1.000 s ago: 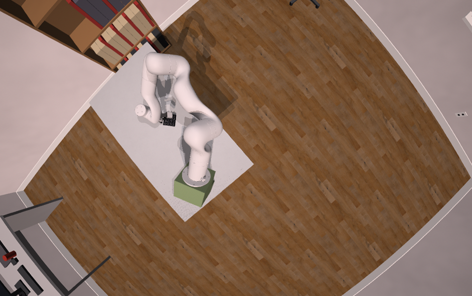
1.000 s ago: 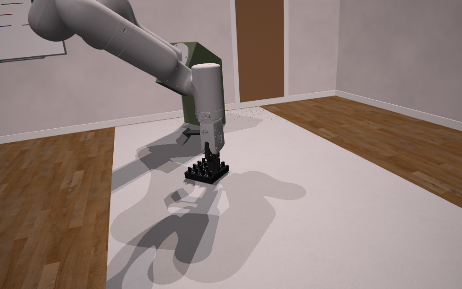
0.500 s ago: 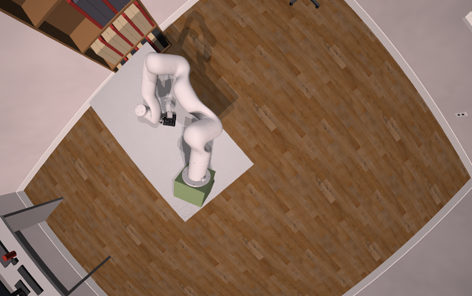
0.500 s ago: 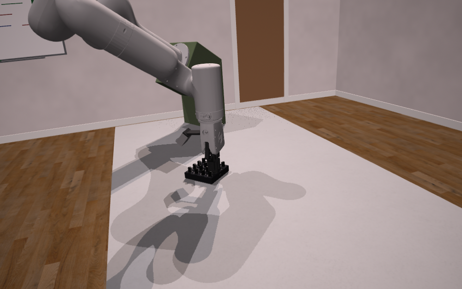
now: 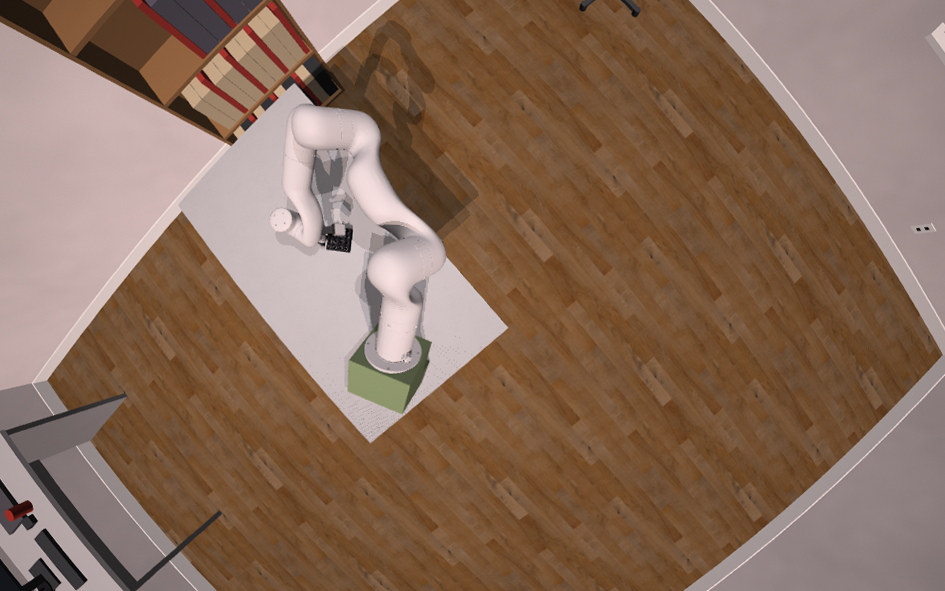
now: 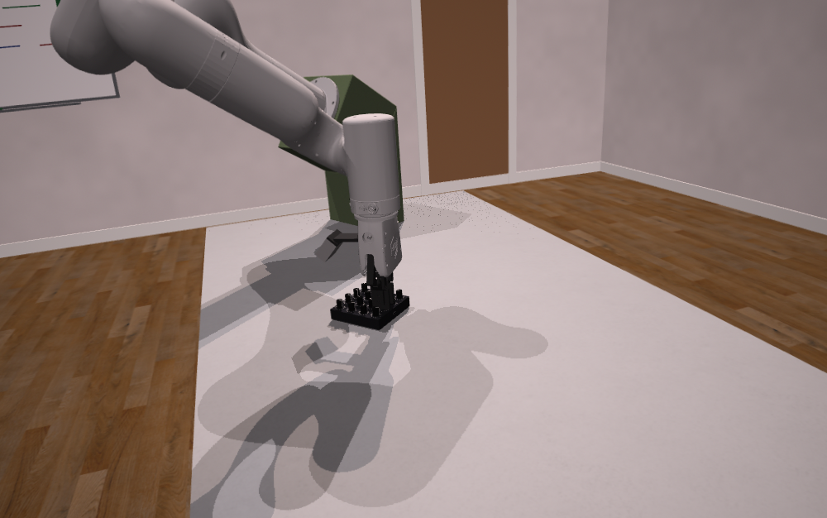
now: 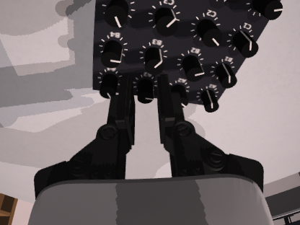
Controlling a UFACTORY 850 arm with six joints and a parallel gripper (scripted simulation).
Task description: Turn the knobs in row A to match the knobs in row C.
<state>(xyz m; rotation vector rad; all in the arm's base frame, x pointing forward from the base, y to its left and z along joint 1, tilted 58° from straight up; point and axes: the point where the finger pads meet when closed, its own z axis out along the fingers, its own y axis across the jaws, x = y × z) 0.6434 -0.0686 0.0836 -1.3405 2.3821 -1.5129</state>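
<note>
The black knob box (image 5: 338,239) (image 6: 356,315) (image 7: 138,37) stands flat on the table. My gripper (image 6: 382,300) (image 7: 145,90) points down over row A, fingers part open, one on each side of knob A3 (image 7: 145,90), with a gap visible beside it. In the wrist view A3's line points right. C3 (image 7: 165,22) points to the upper right. A4 (image 7: 108,86) and C4 (image 7: 116,11) point down and slightly right. A2 (image 7: 179,94), partly behind a finger, and C2 (image 7: 208,31) point lower right. A1 (image 7: 210,100) has a line running downward, and C1 (image 7: 245,45) has one running upward.
Row B knobs B4 (image 7: 112,52), B3 (image 7: 153,58), B2 (image 7: 192,66) and B1 (image 7: 226,76) stand close beyond row A. The arm's green pedestal (image 5: 382,383) (image 6: 365,109) stands on the pale table surface (image 5: 296,300). A bookshelf (image 5: 164,75) is beyond the table's far corner.
</note>
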